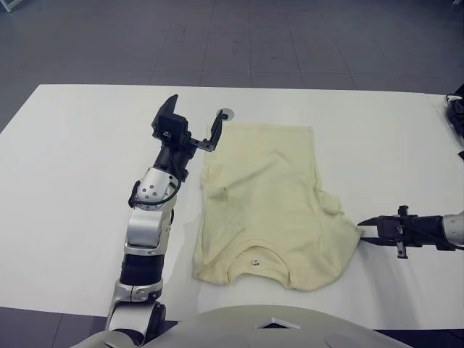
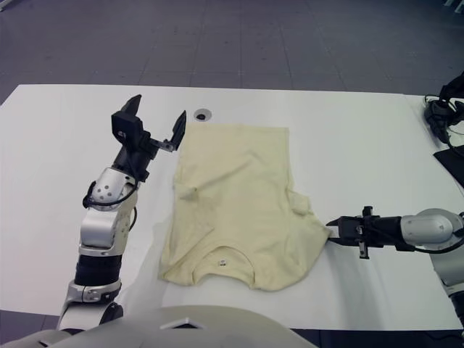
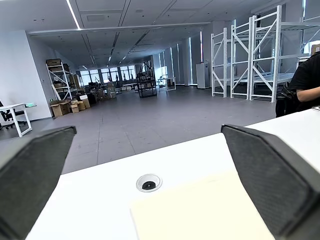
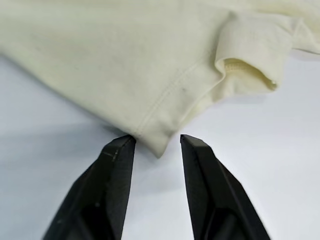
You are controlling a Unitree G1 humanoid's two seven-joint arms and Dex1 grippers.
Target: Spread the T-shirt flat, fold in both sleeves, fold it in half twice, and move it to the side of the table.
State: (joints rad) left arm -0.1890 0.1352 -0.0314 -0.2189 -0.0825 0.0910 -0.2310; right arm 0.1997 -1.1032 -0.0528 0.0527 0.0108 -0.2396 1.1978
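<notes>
The white worktop [image 1: 72,145], over a grey tiled floor [image 1: 290,36], carried the T-shirt [image 1: 268,203]; left pincer [image 1: 197,106] and right pincer [image 4: 156,141] were both released.

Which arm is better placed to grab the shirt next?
Right. The right gripper lies low on the table, open, with the shirt's edge between its fingertips. The left gripper is also open, but it is raised off the table beside the shirt's far corner, gripping nothing.
</notes>
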